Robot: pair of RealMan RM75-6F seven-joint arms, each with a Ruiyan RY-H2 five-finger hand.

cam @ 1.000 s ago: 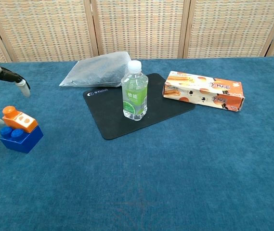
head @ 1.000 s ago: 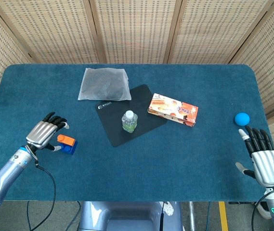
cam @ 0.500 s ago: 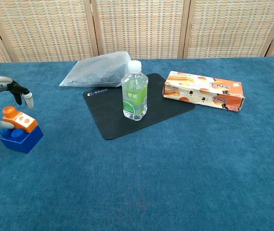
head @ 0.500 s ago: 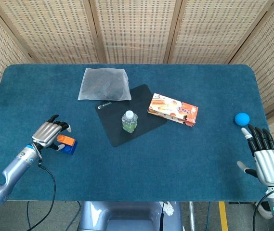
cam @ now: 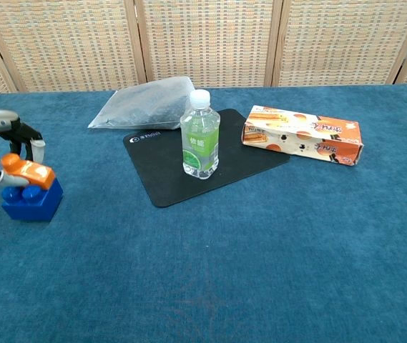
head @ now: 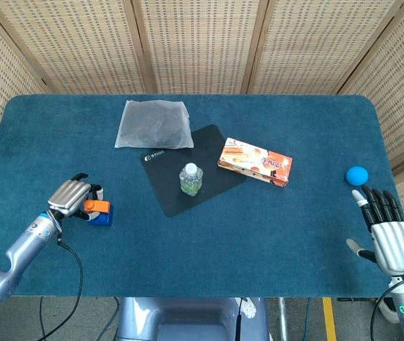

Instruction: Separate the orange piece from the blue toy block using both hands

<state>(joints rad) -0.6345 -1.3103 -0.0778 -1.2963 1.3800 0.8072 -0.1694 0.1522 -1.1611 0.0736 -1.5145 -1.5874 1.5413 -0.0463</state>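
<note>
Two hands showed: the left hand [head: 72, 195] curled its fingers [cam: 37, 148] around the orange piece [cam: 26, 171], seated atop the blue block [cam: 33, 202] near the table's [head: 209, 249] left edge; the right hand [head: 388, 234] rested empty, fingers spread.

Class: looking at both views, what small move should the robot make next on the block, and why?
Probably close the left hand's grip and lift the toy blocks. The left hand already has fingers around the orange piece, which sits on the block, while the right hand lies far off, holding nothing.
</note>
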